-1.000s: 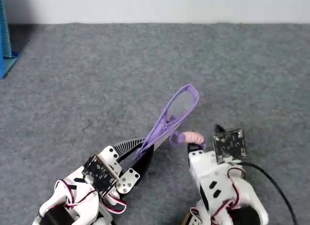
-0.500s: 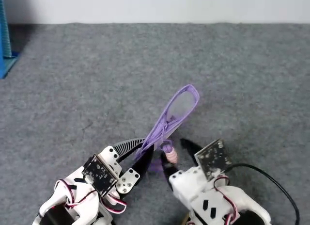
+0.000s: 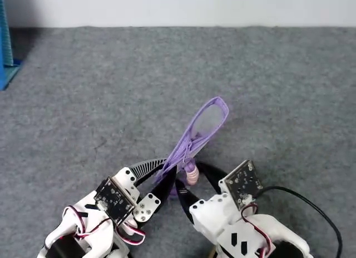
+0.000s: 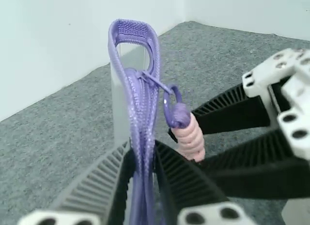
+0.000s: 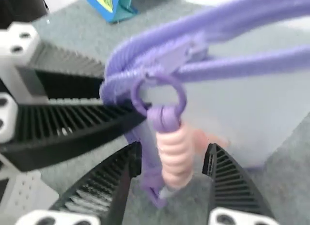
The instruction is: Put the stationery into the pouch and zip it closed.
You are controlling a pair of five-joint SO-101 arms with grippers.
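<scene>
A blue object point(image 3: 4, 46) stands at the far left edge of the grey, felt-like surface point(image 3: 94, 85). The left end effector point(image 4: 143, 162), with ribbed black fingers, is clamped on the near end of the purple pouch point(image 3: 201, 127) and holds it upright on its edge. The pouch is flat with clear, filmy sides and a woven zip band. Its far end gapes in a loop, so the zip looks only partly drawn. I cannot tell what lies inside.

The pink coiled pull point(image 3: 191, 172), soft and springy by its look, hangs from a purple ring on the slider. The right end effector point(image 5: 173, 150) is spread wide, one jaw on each side of the pull, gripping nothing.

The zipping step seems to be in hand. Next, the jaws should pinch the pull and draw it toward the open far end.
</scene>
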